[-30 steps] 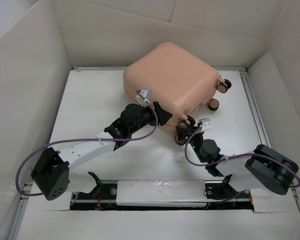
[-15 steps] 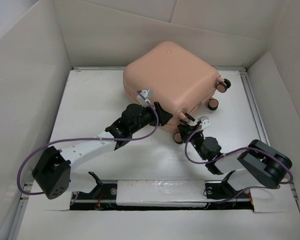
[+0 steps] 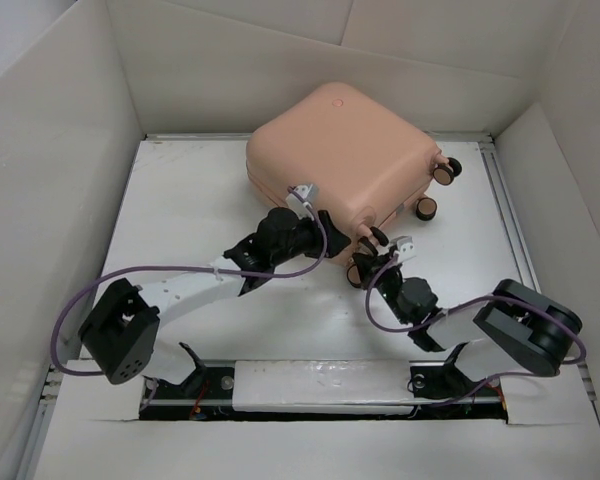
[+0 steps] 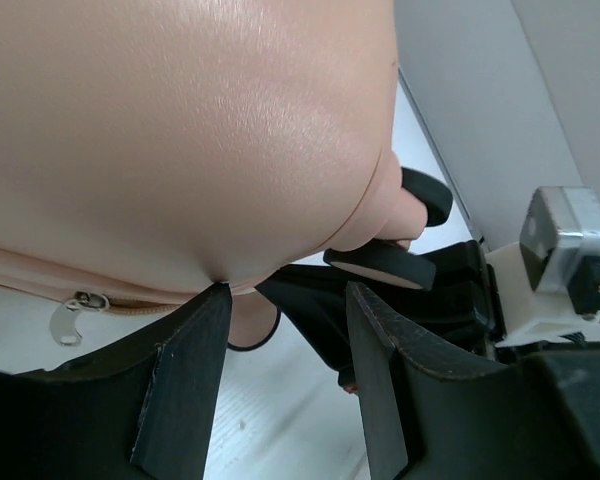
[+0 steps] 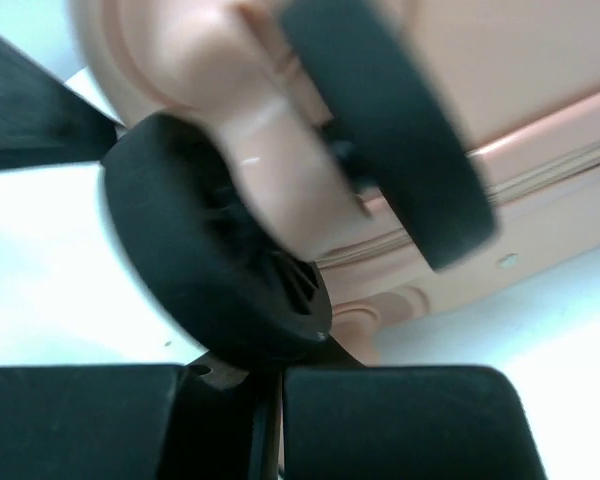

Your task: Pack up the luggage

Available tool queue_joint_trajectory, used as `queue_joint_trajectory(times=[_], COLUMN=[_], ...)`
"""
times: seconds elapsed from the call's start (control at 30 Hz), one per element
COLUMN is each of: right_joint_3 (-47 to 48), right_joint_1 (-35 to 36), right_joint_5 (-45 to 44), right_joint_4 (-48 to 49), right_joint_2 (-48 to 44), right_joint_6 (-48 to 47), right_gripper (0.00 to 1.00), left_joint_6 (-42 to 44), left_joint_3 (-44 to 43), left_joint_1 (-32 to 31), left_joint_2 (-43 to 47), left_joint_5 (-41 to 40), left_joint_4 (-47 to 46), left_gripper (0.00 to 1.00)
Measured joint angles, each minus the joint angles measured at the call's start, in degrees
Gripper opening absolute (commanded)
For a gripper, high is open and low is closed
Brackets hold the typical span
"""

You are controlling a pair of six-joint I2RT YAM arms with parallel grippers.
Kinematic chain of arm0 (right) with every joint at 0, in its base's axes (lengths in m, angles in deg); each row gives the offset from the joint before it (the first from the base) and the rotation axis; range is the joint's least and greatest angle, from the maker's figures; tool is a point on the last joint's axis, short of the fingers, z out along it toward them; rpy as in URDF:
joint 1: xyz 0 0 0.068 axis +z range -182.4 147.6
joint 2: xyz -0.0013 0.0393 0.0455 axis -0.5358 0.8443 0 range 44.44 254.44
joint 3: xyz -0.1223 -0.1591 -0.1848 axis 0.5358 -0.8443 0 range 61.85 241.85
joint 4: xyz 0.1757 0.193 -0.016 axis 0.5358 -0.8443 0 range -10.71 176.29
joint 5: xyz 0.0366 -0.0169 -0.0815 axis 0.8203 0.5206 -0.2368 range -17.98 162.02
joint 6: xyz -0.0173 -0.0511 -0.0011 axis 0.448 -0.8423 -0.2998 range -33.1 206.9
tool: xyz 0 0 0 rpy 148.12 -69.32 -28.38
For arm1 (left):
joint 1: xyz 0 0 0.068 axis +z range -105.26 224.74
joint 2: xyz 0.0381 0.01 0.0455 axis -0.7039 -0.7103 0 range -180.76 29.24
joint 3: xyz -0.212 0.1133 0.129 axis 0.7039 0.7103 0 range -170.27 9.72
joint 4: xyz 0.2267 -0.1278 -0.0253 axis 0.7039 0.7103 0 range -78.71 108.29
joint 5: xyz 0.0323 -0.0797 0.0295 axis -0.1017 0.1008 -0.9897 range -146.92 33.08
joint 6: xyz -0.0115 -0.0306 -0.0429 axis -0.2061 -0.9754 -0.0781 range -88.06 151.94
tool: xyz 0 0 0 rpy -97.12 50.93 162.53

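Lying closed on the table's [image 3: 180,230] far side, the luggage [image 3: 345,160] looks stiff and slick, so a wheel [image 5: 210,260] likely gives the surest hold. The left claw [image 4: 288,292] stands open at its near corner; the right claw [image 5: 280,378] is closed beside that wheel.

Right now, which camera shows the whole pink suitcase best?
The top external view: the suitcase appears nearly whole, closed, lying on the table. The left wrist view shows only a rounded corner of its shell; the right wrist view, mostly a blurred wheel.
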Motion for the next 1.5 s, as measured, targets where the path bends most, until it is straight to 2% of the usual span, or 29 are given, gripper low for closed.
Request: queue_joint_trajectory(times=[0.4,0.9,1.17,1.3,1.37,1.43,1.47,1.5], right_joint_3=[2.49,14.08,23.93,26.82,28.00,30.03,31.04,31.54], right_joint_1=[11.30,17.62,18.49,18.53,18.56,18.53,18.53,18.51], right_joint_5=[-15.17,-24.09,-30.53,-32.65,-32.79,-32.00,-31.21,-29.00], right_joint_4=[-1.05,7.15,8.98,8.90,8.37,7.96,7.69,7.17], right_joint_2=[1.16,19.56,27.34,28.96,30.03,31.65,32.11,32.28], right_joint_6=[-1.86,-1.20,2.16,2.08,1.68,0.92,0.72,0.98], right_gripper=[0.00,0.00,0.00,0.00,0.01,0.11,0.31,0.42], left_joint_6=[-0.90,-1.60,-2.71,-2.84,-4.61,-6.08,-6.51,-6.62], left_joint_3=[-5.84,-15.06,-17.73,-18.47,-18.51,-19.04,-19.58,-19.78], left_joint_1=[-1.07,-0.13,3.63,4.96,5.35,4.04,3.34,2.56], left_joint_2=[-5.62,-9.29,-9.31,-8.70,-7.87,-5.95,-4.50,-2.97], left_joint_5=[5.35,13.68,15.80,14.91,14.27,14.95,15.17,15.08], left_joint_4=[4.20,16.31,22.32,23.93,23.87,21.09,20.63,19.30], left_gripper=[0.43,0.43,0.55,0.67,0.77,0.90,0.97,1.00])
